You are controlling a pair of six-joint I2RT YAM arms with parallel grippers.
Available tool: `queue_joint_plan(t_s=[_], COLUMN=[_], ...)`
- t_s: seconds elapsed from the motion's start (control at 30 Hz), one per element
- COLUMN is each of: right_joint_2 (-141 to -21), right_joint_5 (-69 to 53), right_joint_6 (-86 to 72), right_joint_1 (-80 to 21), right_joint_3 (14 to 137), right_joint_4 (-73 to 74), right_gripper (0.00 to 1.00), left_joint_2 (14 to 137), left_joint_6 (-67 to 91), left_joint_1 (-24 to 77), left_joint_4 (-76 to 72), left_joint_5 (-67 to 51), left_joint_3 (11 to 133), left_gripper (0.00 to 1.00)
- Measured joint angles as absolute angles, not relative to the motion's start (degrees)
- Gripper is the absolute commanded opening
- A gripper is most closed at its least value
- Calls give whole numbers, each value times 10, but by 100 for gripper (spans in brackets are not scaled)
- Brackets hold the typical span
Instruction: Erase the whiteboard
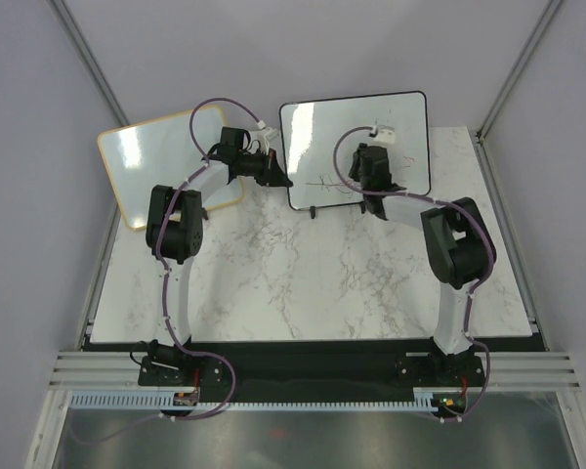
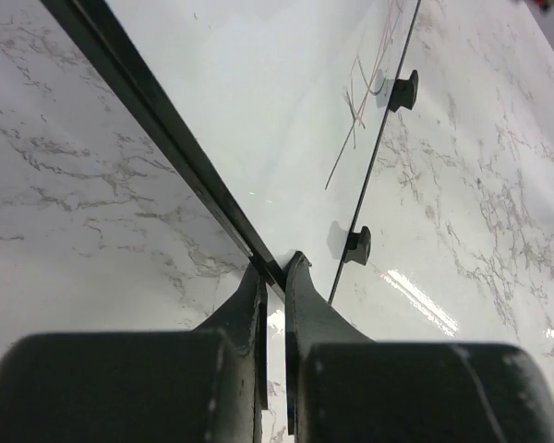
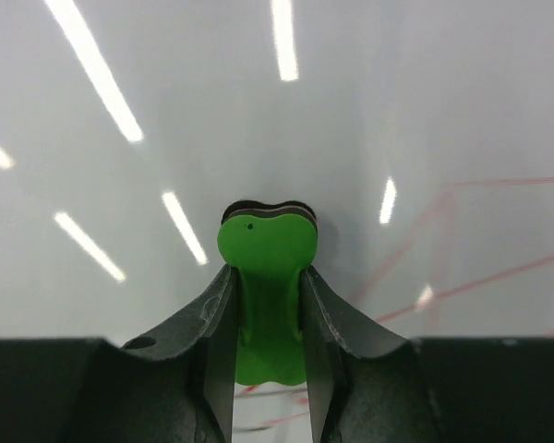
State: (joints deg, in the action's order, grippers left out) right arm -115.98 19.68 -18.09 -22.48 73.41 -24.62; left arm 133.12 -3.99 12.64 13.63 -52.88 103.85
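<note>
Grip check: left pincer [image 2: 275,269] clenched on the whiteboard [image 1: 313,137] by its thin left frame edge, right pincer [image 3: 268,277] grasping a green eraser [image 3: 266,247] right at its face. Whiteboard stands far-centre on the surface [image 1: 293,288]. Looks light, stiff, slick and tippy, so edge-bracing seems right.

Left arm [image 1: 176,230] is folded at a raised elbow and reaches forward and inward, left gripper [image 2: 275,277] pinched on the frame edge of the whiteboard [image 1: 317,132], while right arm [image 1: 456,244], likewise bent, reaches inward with right gripper [image 3: 266,309] clamped on a green eraser [image 3: 266,247].
</note>
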Motion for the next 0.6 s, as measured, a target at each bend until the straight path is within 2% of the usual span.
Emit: queue_joint_plan(t_s=[0.17, 0.27, 0.43, 0.6], right_joint_2=[-1143, -1145, -1162, -1192], right_joint_5=[224, 232, 263, 273], right_joint_6=[-219, -227, -216, -208], right_joint_1=[-107, -96, -149, -279], right_joint_3=[710, 717, 747, 783], right_joint_4=[-236, -220, -215, -236], right_gripper=[0, 0, 0, 0], left_joint_2=[1331, 1331, 1331, 1331], left_joint_6=[-39, -40, -39, -40], left_joint_1=[126, 126, 126, 126], left_joint_4=[136, 137, 144, 146], left_joint_5=[-539, -542, -543, -540], left_joint_3=[1039, 1039, 1039, 1040], left_gripper=[2, 2, 2, 2])
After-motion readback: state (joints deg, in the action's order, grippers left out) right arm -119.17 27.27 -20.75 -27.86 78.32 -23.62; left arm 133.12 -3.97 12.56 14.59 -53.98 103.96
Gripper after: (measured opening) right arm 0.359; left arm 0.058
